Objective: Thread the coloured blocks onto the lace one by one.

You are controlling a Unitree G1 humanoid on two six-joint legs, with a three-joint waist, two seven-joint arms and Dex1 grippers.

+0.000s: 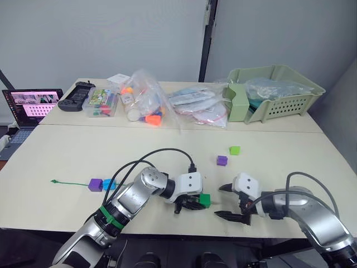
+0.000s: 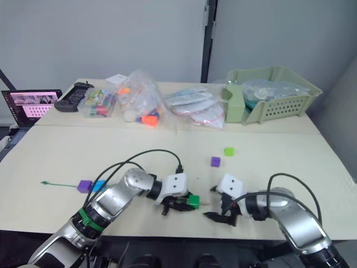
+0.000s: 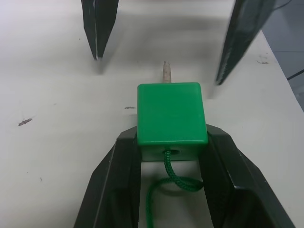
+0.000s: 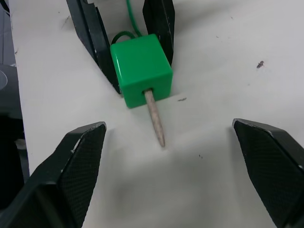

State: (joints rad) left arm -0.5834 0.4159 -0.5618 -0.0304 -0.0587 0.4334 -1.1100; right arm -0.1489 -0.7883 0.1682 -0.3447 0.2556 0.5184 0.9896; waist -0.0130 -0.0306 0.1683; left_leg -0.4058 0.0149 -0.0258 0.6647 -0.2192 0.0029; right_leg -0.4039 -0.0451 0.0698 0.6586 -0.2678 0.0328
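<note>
My left gripper (image 1: 195,203) is shut on a dark green block (image 3: 171,111) near the table's front edge. The green lace (image 3: 171,182) enters the block's back hole, and its pale stiff tip (image 4: 156,118) sticks out of the front. My right gripper (image 4: 171,166) faces it, open, with a finger (image 4: 71,175) on either side just short of the tip. A purple block (image 1: 95,185) and a blue block (image 1: 109,184) sit side by side on the lace at the left; its far end (image 1: 54,181) lies beyond them. A loose purple block (image 1: 222,161) and a lime green one (image 1: 235,150) lie mid-table.
Clear bags of toys (image 1: 142,103) and flat packets (image 1: 198,106) line the back of the table, with a pale green basket (image 1: 279,92) at the back right. A laptop (image 1: 30,106) and a black controller (image 1: 75,95) are at the back left.
</note>
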